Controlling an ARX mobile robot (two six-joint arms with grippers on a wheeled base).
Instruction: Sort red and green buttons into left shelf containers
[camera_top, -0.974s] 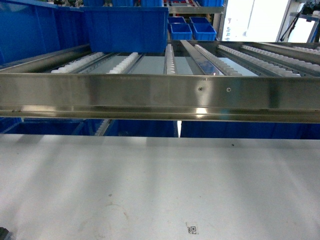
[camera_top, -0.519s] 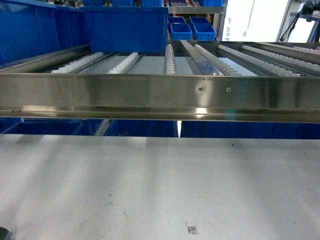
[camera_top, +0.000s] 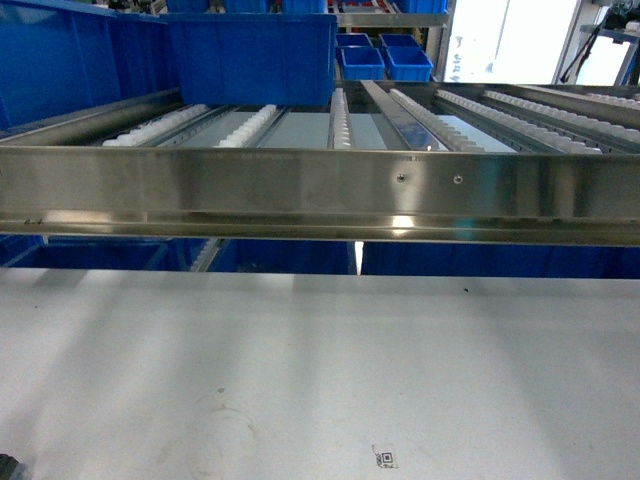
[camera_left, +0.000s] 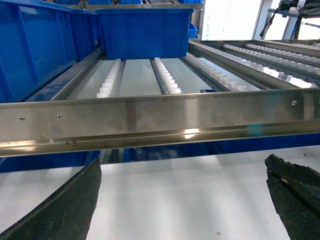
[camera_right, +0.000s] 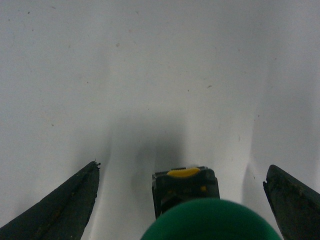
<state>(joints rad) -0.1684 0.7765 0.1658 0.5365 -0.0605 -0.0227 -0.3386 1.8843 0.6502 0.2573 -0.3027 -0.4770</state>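
Right hand (camera_right: 182, 210) hovered wide open and empty, with the round green plastic button (camera_right: 210, 220) directly between its fingers.

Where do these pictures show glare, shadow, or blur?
Head view: a glare spot on the steel rail and a washed-out bright opening behind. Right wrist view: the green button is blurred, with a soft shadow on the white table.
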